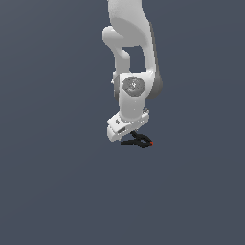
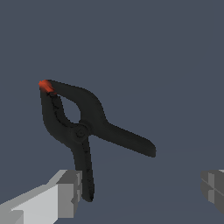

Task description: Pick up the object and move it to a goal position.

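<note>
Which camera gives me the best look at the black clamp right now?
The wrist view: the clamp fills the frame, showing its crossing arms, pivot and red tip beyond the open gripper fingers. The exterior view shows it only small, partly under the gripper.

1. A plain, dark slate-blue surface [image 1: 52,191] fills both views all around the claw.
2. It carries no texture, seams or edges.
3. Lighting is even and soft throughout.
</note>
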